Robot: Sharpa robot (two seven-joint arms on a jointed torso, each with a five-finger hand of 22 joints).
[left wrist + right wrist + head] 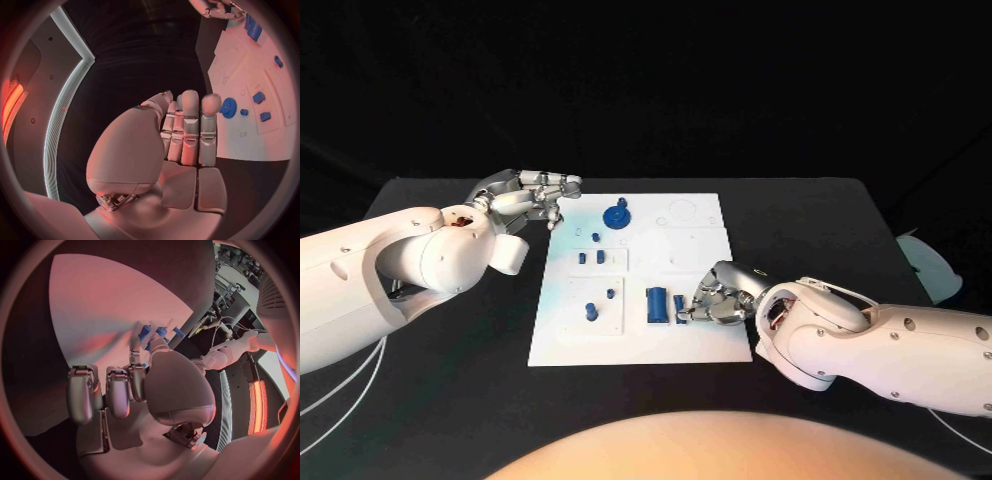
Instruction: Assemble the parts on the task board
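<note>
The white task board (697,340) lies mid-table with several blue parts on it: a gear (617,215) near its far edge, small pieces (591,258) in the middle and a larger block (656,304) near the front. My right hand (715,300) rests over the board's near right part. Its thumb and a finger are above a small blue part (679,303) beside the block, and blue parts lie beyond those fingertips in the right wrist view. My left hand (531,198) hovers off the board's far left corner and holds nothing. Its fingers (189,130) are straight, with the gear (229,107) beyond them.
A pale rounded object (930,266) sits at the table's right edge. White cables (336,385) hang off the front left. Black tabletop (459,360) surrounds the board on every side.
</note>
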